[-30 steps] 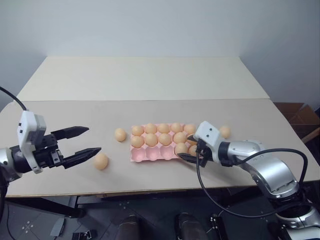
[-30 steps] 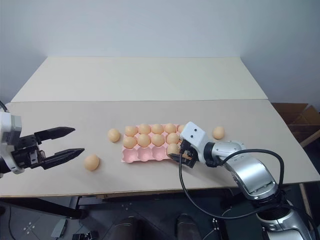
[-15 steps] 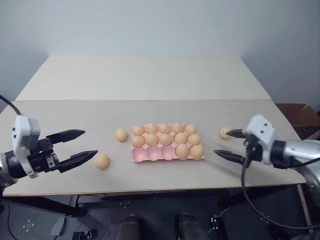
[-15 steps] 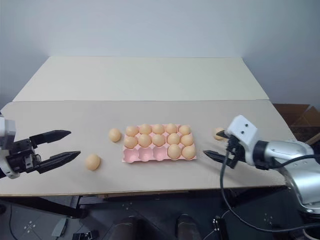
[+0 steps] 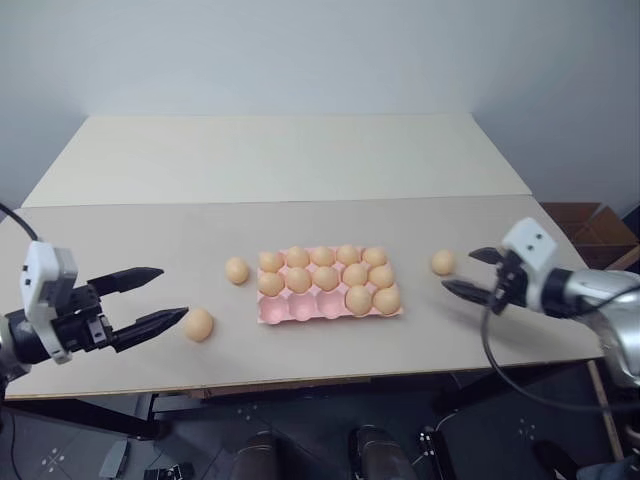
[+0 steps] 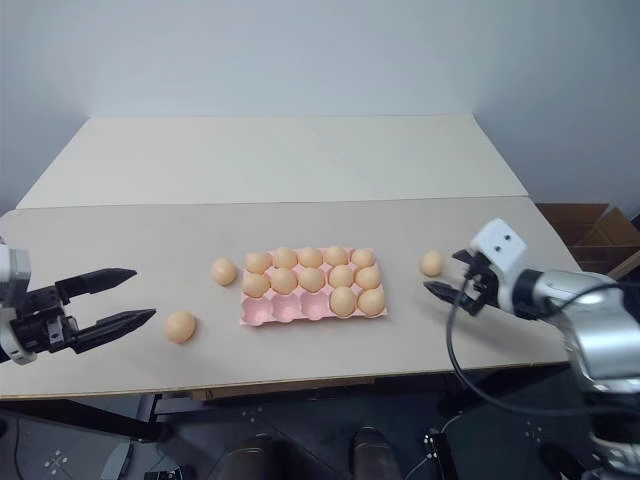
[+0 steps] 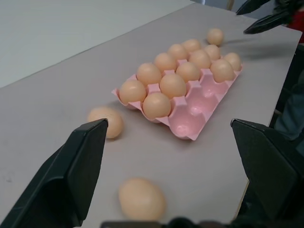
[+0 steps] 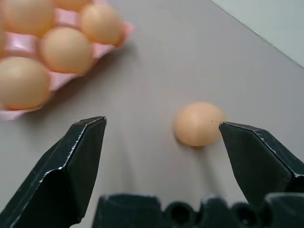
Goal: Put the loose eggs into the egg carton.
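Pink moulded egg carton (image 5: 330, 290) sits centre frame on the matte beige table (image 5: 300, 160), twelve smooth oval eggs in its cups. Three loose eggs: centre-left (image 5: 236, 270), lower left (image 5: 198, 324), right (image 5: 443, 262). Left gripper (image 5: 158, 297) gapes empty; right gripper (image 5: 468, 271) spread, empty.

The pink egg carton (image 5: 330, 300) lies flat, twelve cups filled, three near-row cups empty. Three pale orange eggs lie loose: two left (image 5: 237, 270) (image 5: 198, 324), one right (image 5: 443, 262).
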